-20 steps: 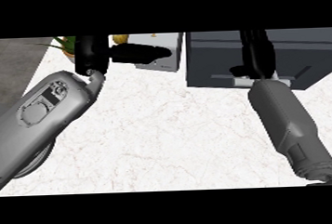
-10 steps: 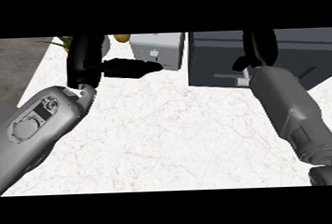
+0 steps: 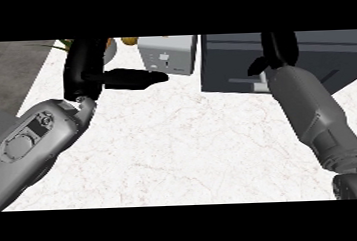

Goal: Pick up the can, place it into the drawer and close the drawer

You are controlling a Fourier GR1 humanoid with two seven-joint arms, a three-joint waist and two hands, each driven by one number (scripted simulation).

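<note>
The can shows nowhere in this view. The dark grey drawer (image 3: 231, 60) fills the upper right of the head view, and I cannot see inside it. My right hand (image 3: 279, 49) is stretched out over it with its fingers straight and its thumb sticking out to the left; the fingertips are cut off by the upper edge. My left hand (image 3: 87, 63) stands at the upper left, open, with its thumb pointing right above the white marble counter (image 3: 190, 142). It holds nothing.
A white toaster-like box (image 3: 168, 55) stands at the back between the two hands. Green leaves (image 3: 59, 45) and yellow-orange items (image 3: 127, 42) lie at the back left. A grey strip (image 3: 13, 68) borders the counter on the left.
My right forearm has pushed farther forward over the drawer. The left forearm has sunk toward the lower left, and the left hand's thumb has come down a little.
</note>
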